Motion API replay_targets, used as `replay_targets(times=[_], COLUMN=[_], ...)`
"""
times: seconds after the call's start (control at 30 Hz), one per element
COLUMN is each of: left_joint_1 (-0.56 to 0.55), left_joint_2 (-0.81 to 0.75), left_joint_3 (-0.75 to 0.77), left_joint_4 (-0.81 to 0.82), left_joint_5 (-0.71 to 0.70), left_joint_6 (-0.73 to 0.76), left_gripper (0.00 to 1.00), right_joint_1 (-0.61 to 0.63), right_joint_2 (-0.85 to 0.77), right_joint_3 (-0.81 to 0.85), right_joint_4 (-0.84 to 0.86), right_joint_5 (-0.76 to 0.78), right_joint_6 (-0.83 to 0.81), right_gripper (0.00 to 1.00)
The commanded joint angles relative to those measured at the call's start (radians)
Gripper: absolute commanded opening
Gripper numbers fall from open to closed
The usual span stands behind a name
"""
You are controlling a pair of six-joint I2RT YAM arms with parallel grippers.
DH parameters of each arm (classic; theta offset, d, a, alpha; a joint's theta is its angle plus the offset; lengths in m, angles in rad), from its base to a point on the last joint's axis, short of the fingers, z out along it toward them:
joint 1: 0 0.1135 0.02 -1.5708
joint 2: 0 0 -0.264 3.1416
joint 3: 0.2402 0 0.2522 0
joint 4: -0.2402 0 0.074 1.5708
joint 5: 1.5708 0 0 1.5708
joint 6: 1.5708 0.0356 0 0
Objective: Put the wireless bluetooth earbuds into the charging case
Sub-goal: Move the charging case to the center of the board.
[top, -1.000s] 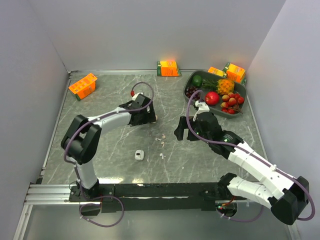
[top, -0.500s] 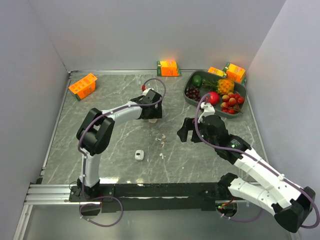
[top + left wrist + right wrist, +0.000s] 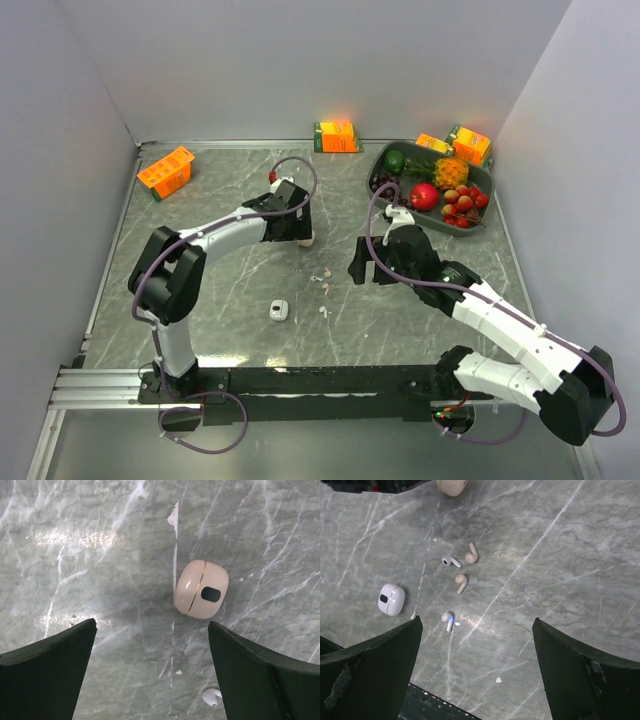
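Note:
Several tiny earbuds lie loose on the marble table [image 3: 220, 300]. In the right wrist view two are white [image 3: 451, 561] [image 3: 448, 619] and two are beige [image 3: 471, 555] [image 3: 461, 583]. They also show in the top view [image 3: 322, 283]. A closed white case [image 3: 391, 599] [image 3: 279, 311] lies left of them. A closed beige case [image 3: 201, 589] [image 3: 308, 238] lies farther back, with one white earbud [image 3: 211, 696] near it. My left gripper [image 3: 151, 625] [image 3: 295, 226] is open and empty, hovering just beside the beige case. My right gripper [image 3: 476, 621] [image 3: 365, 262] is open and empty, right of the earbuds.
A grey tray [image 3: 478, 222] of toy fruit stands at the back right. Orange cartons stand at the back left [image 3: 166, 171], back middle [image 3: 336, 135] and back right [image 3: 470, 144]. Grey walls close in the table on three sides.
My left gripper swung right and farther back, then came back a little to the left. My right gripper shifted slightly right, then back left. The earbuds and both cases have not moved.

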Motion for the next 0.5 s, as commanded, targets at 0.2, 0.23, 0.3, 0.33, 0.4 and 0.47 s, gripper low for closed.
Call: replay_targets(times=[0.2, 0.23, 0.3, 0.33, 0.4, 0.47], left_joint_1=[-0.011, -0.023, -0.081, -0.104, -0.173, -0.25], left_joint_2=[-0.379, -0.422, -0.528, -0.556, -0.617, -0.64], left_joint_3=[-0.191, -0.224, -0.308, -0.334, -0.4, -0.439], left_joint_4=[-0.184, -0.191, -0.227, -0.235, -0.241, -0.232], left_joint_5=[-0.033, -0.021, -0.025, -0.024, -0.013, -0.018], left_joint_6=[-0.055, -0.074, -0.146, -0.175, -0.256, -0.328], left_gripper=[0.99, 0.98, 0.97, 0.97, 0.97, 0.97], right_joint_1=[0.001, 0.001, 0.003, 0.003, 0.009, 0.009], right_joint_2=[-0.138, -0.136, -0.124, -0.121, -0.118, -0.129], right_joint_3=[-0.031, -0.041, -0.044, -0.043, -0.047, -0.054], right_joint_4=[0.003, 0.01, 0.015, 0.017, 0.024, 0.035], right_joint_5=[0.008, -0.006, -0.012, -0.021, -0.029, -0.038], right_joint_6=[0.026, 0.031, 0.04, 0.044, 0.058, 0.064], right_gripper=[1.0, 1.0, 1.0, 1.0, 1.0, 1.0])
